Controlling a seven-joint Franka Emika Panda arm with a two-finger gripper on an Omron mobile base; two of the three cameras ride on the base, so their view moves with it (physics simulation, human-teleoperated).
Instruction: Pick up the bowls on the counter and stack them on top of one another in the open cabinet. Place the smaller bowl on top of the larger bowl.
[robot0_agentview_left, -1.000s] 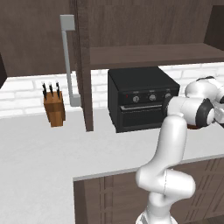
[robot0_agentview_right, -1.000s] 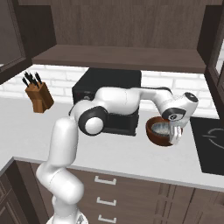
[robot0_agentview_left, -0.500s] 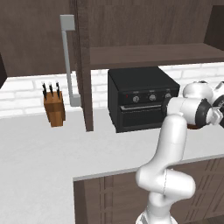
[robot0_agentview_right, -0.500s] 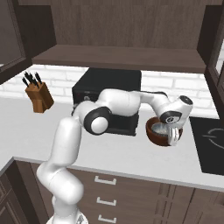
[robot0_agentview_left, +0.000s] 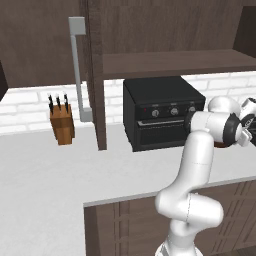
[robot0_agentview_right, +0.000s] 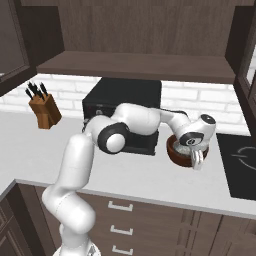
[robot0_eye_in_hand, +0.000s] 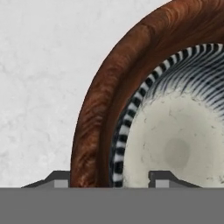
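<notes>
Right base view: the counter (robot0_agentview_right: 150, 175) carries the larger bowl (robot0_agentview_right: 176, 150) beside the black oven (robot0_agentview_right: 125, 100), unmoved. Since a second ago the gripper (robot0_agentview_right: 198, 159) has sunk onto its rim; in the hand view, fingertips (robot0_eye_in_hand: 159, 178) straddle the brown wall, closing, contact unclear.

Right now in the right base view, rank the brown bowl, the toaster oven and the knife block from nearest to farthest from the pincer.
1. Brown bowl: at the pincer, its rim between the fingers.
2. Toaster oven: just left, against the wall.
3. Knife block: far left of the counter.
</notes>
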